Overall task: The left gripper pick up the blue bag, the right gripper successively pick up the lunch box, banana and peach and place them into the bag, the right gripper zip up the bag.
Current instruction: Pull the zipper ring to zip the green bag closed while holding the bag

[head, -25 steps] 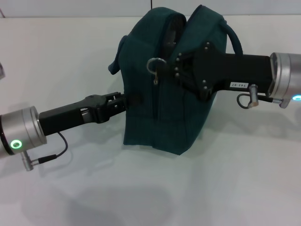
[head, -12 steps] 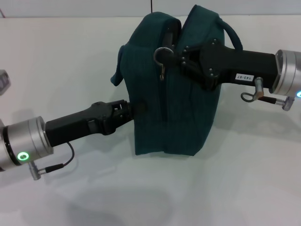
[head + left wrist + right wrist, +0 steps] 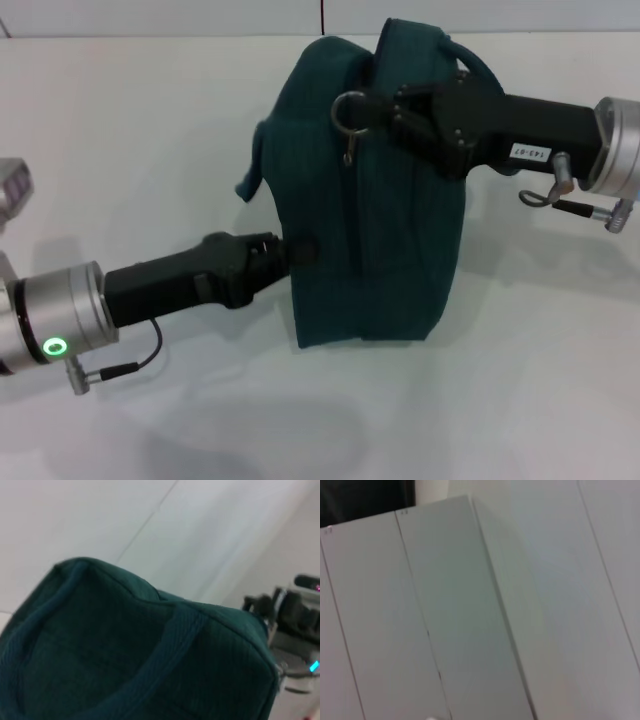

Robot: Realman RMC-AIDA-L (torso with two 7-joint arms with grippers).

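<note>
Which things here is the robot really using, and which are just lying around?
Using:
- large dark teal-blue fabric bag
- metal ring zipper pull on the bag
- left hand, at the bag's side
- right hand, at the zipper pull

Lying around:
- white table

One legible marking: a small white label [image 3: 531,153] on the black housing of the right arm, just behind the right hand [image 3: 392,110]. Printed upside down, it appears to read "143-07". No other text is readable.
</note>
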